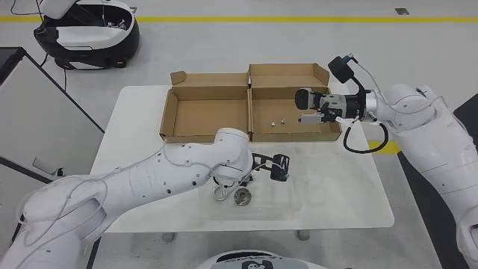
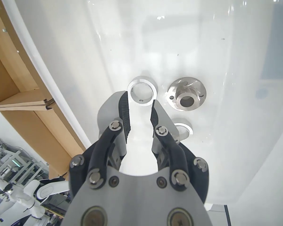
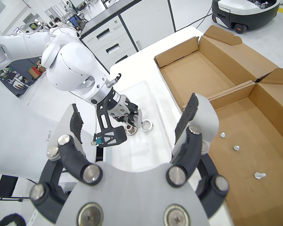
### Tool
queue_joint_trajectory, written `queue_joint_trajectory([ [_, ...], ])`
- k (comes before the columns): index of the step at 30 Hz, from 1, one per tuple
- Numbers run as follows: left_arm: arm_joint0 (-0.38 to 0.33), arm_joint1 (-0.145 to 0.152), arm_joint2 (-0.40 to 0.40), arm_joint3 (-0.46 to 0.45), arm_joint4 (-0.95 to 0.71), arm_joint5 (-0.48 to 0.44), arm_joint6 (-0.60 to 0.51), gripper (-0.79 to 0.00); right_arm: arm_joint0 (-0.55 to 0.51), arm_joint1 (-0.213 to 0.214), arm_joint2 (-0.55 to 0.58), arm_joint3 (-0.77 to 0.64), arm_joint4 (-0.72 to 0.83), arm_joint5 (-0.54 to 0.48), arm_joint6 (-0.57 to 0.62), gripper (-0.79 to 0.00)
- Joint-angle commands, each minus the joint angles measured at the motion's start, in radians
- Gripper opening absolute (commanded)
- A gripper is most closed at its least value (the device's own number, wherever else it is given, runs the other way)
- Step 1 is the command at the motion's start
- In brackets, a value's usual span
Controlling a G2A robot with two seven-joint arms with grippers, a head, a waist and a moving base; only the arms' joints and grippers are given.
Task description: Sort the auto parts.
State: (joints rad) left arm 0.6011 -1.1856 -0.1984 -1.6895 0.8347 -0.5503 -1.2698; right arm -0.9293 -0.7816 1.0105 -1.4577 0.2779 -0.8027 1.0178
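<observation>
Lower centre of the top view: the left tool (image 2: 138, 99) is held low over the white tabletop (image 1: 134, 142), its fingers parted and nothing gripped. A metal ring (image 2: 142, 91) is found right at the fingertips, its near edge flanked by the two ribbed pads (image 2: 124, 109). Just beside the ring, a flanged hub (image 2: 187, 96) is seen lying flat, bore upward. A second ring (image 2: 185, 129) is partly covered by one finger of the tool. All three parts are laid on a shallow white tray (image 3: 159, 116), near the front walls of the cardboard boxes. In the top view much of this cluster is blocked by the left arm's wrist (image 1: 231, 157).

Over to the right centre of the top view: the right tool (image 3: 134, 100) is held over the right-hand box (image 1: 295, 90), spread wide with nothing between its fingers. Three small silver parts (image 3: 236, 147) are scattered on that box's floor. The left-hand box (image 1: 205, 116) is set against it, wall to wall.

In the upper left of the top view a black-and-white wheeled machine (image 1: 89, 33) is parked on the floor, by a yellow line (image 1: 299, 19). A grey drawer cabinet (image 3: 122, 31) is seen past the tabletop in the right wrist view.
</observation>
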Motion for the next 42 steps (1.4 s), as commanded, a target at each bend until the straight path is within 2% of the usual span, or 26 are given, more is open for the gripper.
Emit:
queue_joint_trajectory([
  [1, -0.006, -0.011, 0.011, 0.019, 0.001, -0.003, 0.003, -0.517, 0.0, 0.0, 0.0, 0.0, 0.0, 0.0, 0.0, 0.0],
  [14, 0.011, -0.085, 0.028, 0.152, 0.054, -0.011, 0.011, -0.517, 0.0, 0.0, 0.0, 0.0, 0.0, 0.0, 0.0, 0.0],
  [20, 0.026, -0.106, 0.028, 0.194, 0.079, -0.018, 0.018, -0.499, 0.0, 0.0, 0.0, 0.0, 0.0, 0.0, 0.0, 0.0],
  [27, 0.036, -0.118, 0.028, 0.214, 0.094, -0.018, 0.018, -0.486, 0.0, 0.0, 0.0, 0.0, 0.0, 0.0, 0.0, 0.0],
  [32, 0.038, -0.116, 0.028, 0.21, 0.084, -0.019, 0.019, -0.468, 0.0, 0.0, 0.0, 0.0, 0.0, 0.0, 0.0, 0.0],
  [42, 0.015, -0.115, 0.028, 0.21, 0.023, 0.011, -0.011, -0.486, 0.0, 0.0, 0.0, 0.0, 0.0, 0.0, 0.0, 0.0],
])
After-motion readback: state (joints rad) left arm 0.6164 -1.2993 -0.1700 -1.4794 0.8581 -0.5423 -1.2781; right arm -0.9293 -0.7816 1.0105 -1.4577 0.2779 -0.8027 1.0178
